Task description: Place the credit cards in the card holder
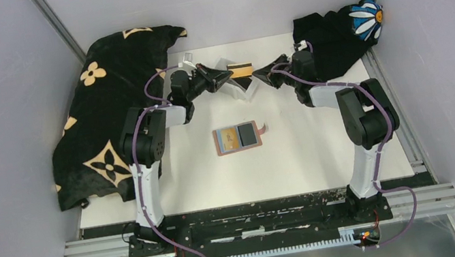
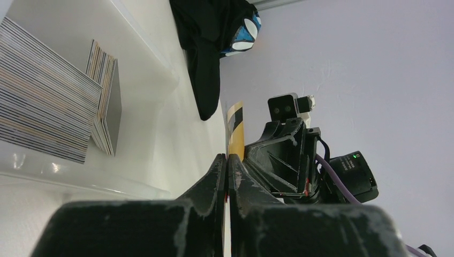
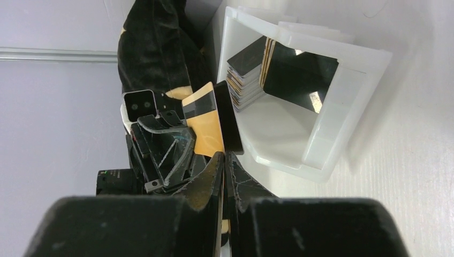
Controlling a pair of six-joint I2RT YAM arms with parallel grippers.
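Both left tool [image 2: 227, 162] and right tool [image 3: 224, 159] pinch opposite ends of the gold credit card [image 1: 242, 69], likely light, stiff and slick, best held across its flat faces.

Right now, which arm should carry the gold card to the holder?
Right, marginally: left gripper and right gripper both pinch the gold card; the card holder lies midway, its dark half rightward.

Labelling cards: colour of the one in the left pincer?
Gold-yellow card, black stripe; best in right wrist view.
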